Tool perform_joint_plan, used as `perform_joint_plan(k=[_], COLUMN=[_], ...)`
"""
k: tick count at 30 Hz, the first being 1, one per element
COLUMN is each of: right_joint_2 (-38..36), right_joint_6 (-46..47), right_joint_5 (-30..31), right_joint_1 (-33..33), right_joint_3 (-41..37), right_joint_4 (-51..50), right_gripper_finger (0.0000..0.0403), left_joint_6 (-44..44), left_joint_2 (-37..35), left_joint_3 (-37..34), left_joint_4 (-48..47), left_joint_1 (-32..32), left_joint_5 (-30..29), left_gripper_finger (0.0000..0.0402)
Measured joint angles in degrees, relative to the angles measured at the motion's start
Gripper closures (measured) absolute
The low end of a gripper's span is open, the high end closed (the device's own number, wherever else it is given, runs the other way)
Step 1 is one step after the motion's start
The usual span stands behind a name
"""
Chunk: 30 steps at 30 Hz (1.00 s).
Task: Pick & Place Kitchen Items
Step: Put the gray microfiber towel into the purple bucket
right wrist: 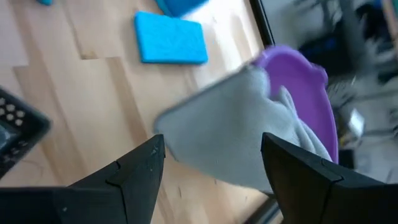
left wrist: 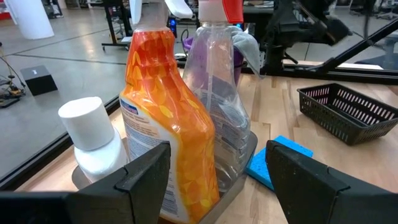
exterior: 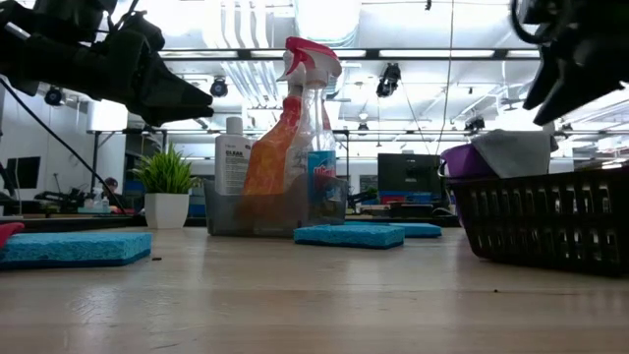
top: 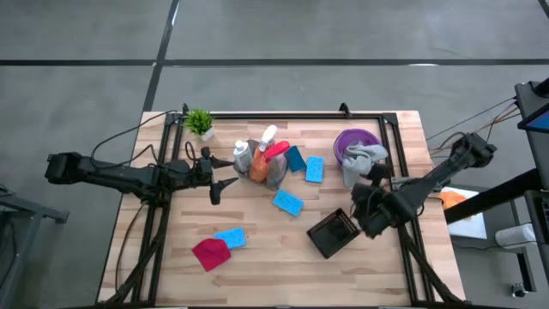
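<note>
The left end effector (top: 225, 183) in the high view hangs open and empty just left of the bottle cluster; the right end effector (top: 371, 202) hovers, also open and empty, near the grey cloth (top: 364, 160) draped over the purple bowl (top: 353, 137), with the black basket (top: 333, 233) nearer on the worktop (top: 257, 257). Blue sponges (top: 288, 202) lie scattered mid-worktop.

From the low view, we see the bottles standing in a clear tray (exterior: 221, 211), the plant (exterior: 167, 182) left of them.

The left wrist view puts the orange bottle (left wrist: 165, 118) between the open fingers (left wrist: 146, 177), the white bottle (left wrist: 93, 140) beside it. We judge it light, stiff and slick; take it at the waist.

The right wrist view looks down on the cloth, soft and limp; we would pinch a raised fold.
</note>
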Motion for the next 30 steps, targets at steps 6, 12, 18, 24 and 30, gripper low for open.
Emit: perform_joint_plan(k=[6, 12, 18, 24, 30], right_joint_2=[-5.4, -6.6, -5.6, -4.1, -2.6], right_joint_6=[-2.9, -10.3, -16.9, -20.2, -21.5], right_joint_5=[-4.5, -6.3, -9.2, -9.3, -9.2], right_joint_1=[-7.8, -14.1, -17.5, -19.4, -20.7], right_joint_3=[-0.2, -0.2, -0.2, -0.2, -0.2], right_joint_4=[-0.8, -0.5, 1.0, 2.8, 2.9], right_gripper_finger=[0.0140, 0.0140, 0.0140, 0.0140, 0.0148], left_joint_6=[0.0, 0.0, 0.0, 0.0, 0.0], left_joint_2=[0.0, 0.0, 0.0, 0.0, 0.0], left_joint_3=[0.0, 0.0, 0.0, 0.0, 0.0], left_joint_4=[0.0, 0.0, 0.0, 0.0, 0.0], left_joint_1=[0.0, 0.0, 0.0, 0.0, 0.0], left_joint_5=[0.0, 0.0, 0.0, 0.0, 0.0], left_gripper_finger=[0.0138, 0.0138, 0.0138, 0.0138, 0.0138])
